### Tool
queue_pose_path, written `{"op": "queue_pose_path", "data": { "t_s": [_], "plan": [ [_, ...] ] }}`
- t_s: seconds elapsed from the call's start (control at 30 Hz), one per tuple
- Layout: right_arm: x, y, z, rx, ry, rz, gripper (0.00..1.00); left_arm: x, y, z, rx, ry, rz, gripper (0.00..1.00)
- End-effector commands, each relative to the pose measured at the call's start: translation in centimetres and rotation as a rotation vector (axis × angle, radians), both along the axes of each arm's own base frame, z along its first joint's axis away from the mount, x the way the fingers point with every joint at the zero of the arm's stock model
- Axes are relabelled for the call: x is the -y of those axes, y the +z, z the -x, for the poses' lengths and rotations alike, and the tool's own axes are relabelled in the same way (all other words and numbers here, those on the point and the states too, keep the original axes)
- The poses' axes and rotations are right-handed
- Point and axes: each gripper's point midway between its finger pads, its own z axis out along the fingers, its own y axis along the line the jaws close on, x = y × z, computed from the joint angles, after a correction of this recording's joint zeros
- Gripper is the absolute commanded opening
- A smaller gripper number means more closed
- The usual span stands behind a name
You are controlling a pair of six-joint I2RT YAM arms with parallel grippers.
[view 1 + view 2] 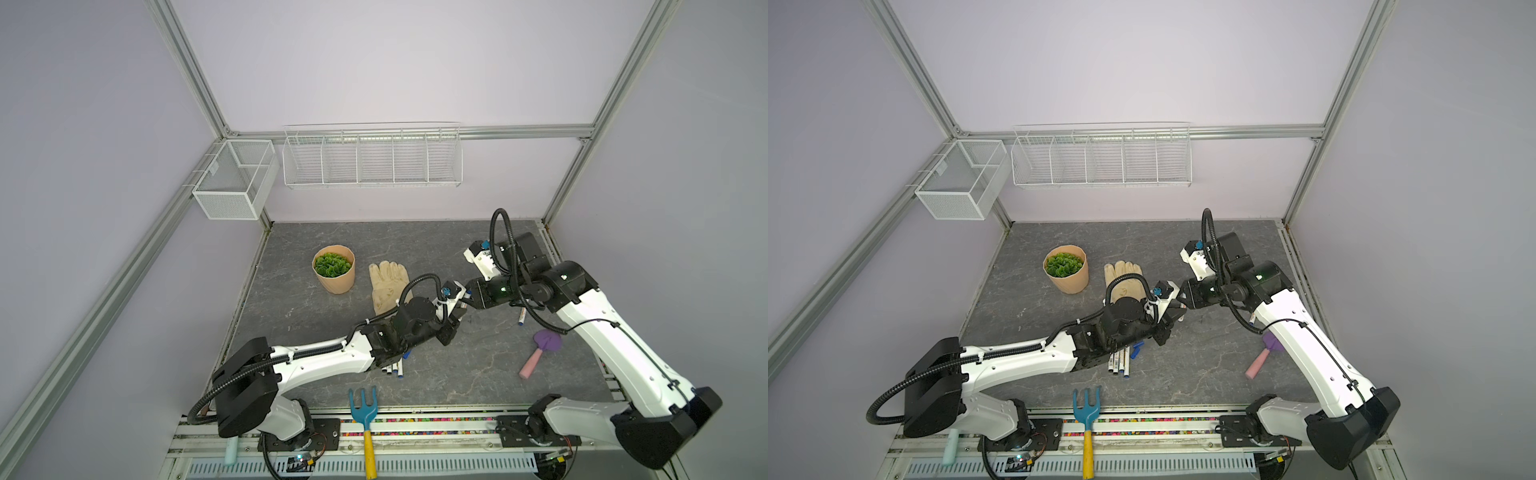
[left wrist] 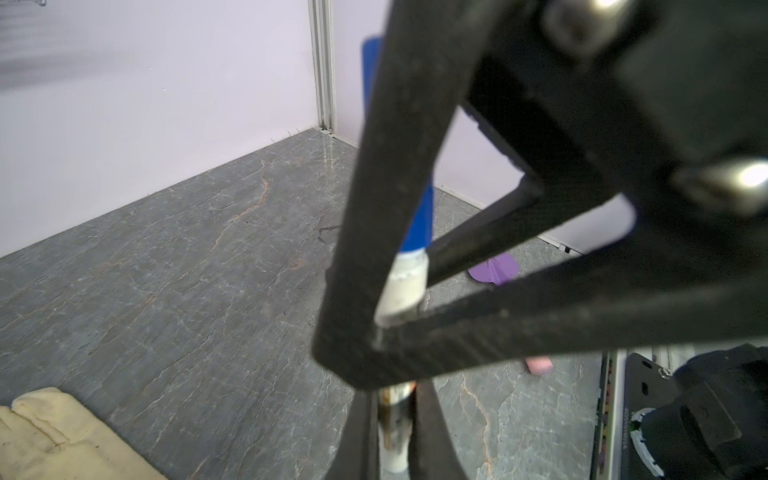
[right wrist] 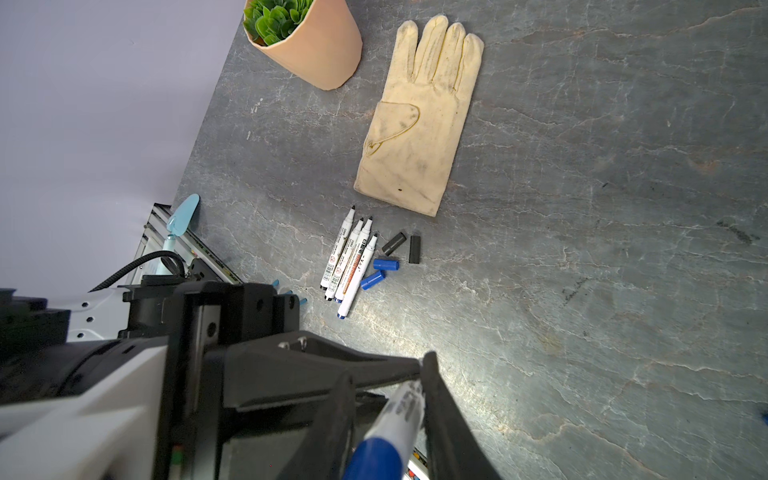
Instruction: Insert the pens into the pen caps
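Left tool [image 3: 417, 372] clenched on pen [image 3: 399, 419] — right tool [image 2: 365, 345] around it (grip unclear); black caps [image 3: 414, 249] only in right-wrist view.

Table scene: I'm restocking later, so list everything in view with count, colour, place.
table: one, grey, underneath
glove: one, cream, centre
plant pot: one, peach, beside glove
loose pens: four, white, uncapped, near glove's cuff
black caps: two, beside loose pens
blue caps: two, alongside them
held pen: one, white, blue cap, aloft, centre
stray pen: one, white, table's right side
purple trowel: one, pink handle, right side
fork: one, blue, yellow handle, front edge
pale trowel: one, light blue, front left
baskets: two, white, on walls
left gripper: black, shut on held pen
right gripper: black, around its cap end
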Motion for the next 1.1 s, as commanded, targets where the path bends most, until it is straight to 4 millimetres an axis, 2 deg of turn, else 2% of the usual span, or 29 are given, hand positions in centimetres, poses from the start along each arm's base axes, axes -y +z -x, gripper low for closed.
{"op": "queue_pose_path", "data": {
  "t_s": [0.0,0.13,0.37,0.47,0.5,0.53,0.7,0.8,0.9,0.97,1.07],
  "plan": [
    [0.2,-0.3,0.4,0.016,0.019,0.018,0.25,0.6,3.1,-0.5,0.053,0.004,0.059,0.0],
    [0.3,-0.4,0.3,0.024,0.019,0.028,0.18,0.9,3.5,-0.6,0.061,-0.003,0.063,0.0],
    [0.1,-0.4,0.4,0.033,0.034,0.035,0.1,1.0,3.0,-0.9,0.041,0.012,0.067,0.01],
    [0.0,-0.3,0.4,0.033,0.038,0.038,0.09,1.0,2.3,-0.9,0.034,0.015,0.053,0.14],
    [0.0,-0.3,0.4,0.033,0.041,0.039,0.09,1.0,2.0,-0.9,0.032,0.014,0.045,0.26],
    [0.0,-0.2,0.4,0.036,0.043,0.038,0.08,1.0,1.6,-0.9,0.026,0.012,0.033,0.29],
    [-0.1,-0.3,0.5,0.031,0.048,0.039,0.08,1.0,0.8,-1.4,0.026,0.025,0.008,0.33],
    [-0.1,-0.2,0.5,0.036,0.047,0.037,0.08,1.0,0.9,-1.8,0.028,0.03,0.009,0.3],
    [-0.2,-0.2,0.6,0.032,0.051,0.035,0.08,1.0,1.2,-1.9,0.031,0.026,0.018,0.22],
    [-0.2,-0.3,0.6,0.025,0.051,0.037,0.08,1.0,1.5,-1.8,0.035,0.013,0.032,0.11],
    [-0.1,-0.4,0.5,0.026,0.048,0.042,0.08,1.3,1.9,-1.6,0.036,-0.003,0.051,0.0]
  ]
}}
